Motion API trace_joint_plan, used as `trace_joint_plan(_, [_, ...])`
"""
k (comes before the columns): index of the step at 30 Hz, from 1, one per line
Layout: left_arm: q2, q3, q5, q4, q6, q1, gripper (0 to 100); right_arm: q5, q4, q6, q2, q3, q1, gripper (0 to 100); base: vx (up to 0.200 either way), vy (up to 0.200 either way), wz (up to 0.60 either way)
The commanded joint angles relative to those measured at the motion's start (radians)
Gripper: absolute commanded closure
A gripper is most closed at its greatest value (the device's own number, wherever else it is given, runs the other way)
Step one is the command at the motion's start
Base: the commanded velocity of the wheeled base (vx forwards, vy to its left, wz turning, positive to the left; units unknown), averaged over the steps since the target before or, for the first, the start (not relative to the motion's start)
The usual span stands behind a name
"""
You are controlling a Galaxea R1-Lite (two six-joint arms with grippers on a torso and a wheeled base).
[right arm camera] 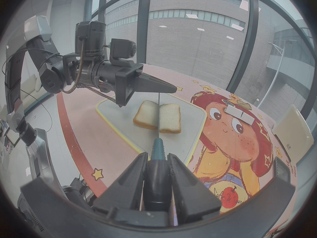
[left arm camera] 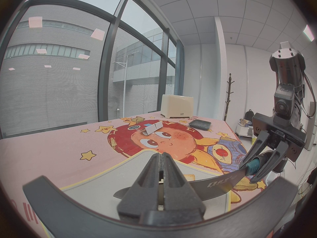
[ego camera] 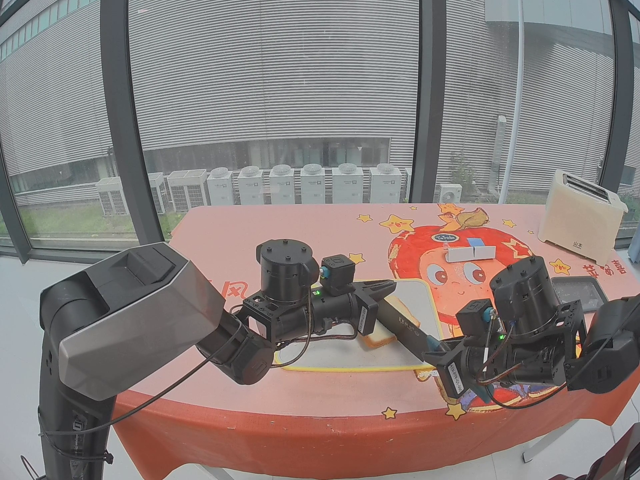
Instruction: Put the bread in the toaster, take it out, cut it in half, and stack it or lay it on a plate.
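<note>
You are looking at a table (ego camera: 320, 248) under an orange cloth with a cartoon face printed on it. A white cutting board (ego camera: 353, 356) with a yellow edge is lying on the near half. The cream toaster (ego camera: 579, 216) is standing well apart from it at the far right corner. A dark tray (ego camera: 579, 292) is sitting nearer you on that same side.

The bread (right arm camera: 168, 118) is lying flat in the middle of the board. It is a pale square slice with a light brown crust. The knife (ego camera: 408, 329) is standing on edge across its middle, so one half is showing on each side of the dark blade. You can see that the cut is going all the way through.

Your right gripper (right arm camera: 158, 156) is hanging low over the near right edge of the board. Its arm is pointing in toward the bread, and its fingers are clamping the knife's teal handle.

Your left arm is stretching in from the left, level with the table. The left gripper (left arm camera: 160, 161) is pressing on the back of the blade at the bread's far side, with its fingers pressed together and nothing between them.
</note>
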Motion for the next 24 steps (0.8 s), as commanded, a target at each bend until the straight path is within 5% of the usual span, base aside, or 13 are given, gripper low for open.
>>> trace_joint_plan(1, [0.014,0.007,0.001,-0.004,0.0,0.006,100,0.0,0.0,0.0,-0.007,-0.038,-0.003,100,0.0,0.0,0.0])
trace_joint_plan(12, [-0.002,-0.016,-0.001,0.005,0.0,0.003,100,0.0,0.0,0.0,0.003,0.029,0.001,100,0.0,0.0,0.0])
trace_joint_plan(24, [0.008,0.013,0.001,0.013,0.001,0.009,100,-0.001,-0.002,0.0,-0.006,-0.053,-0.004,100,0.0,0.0,0.0])
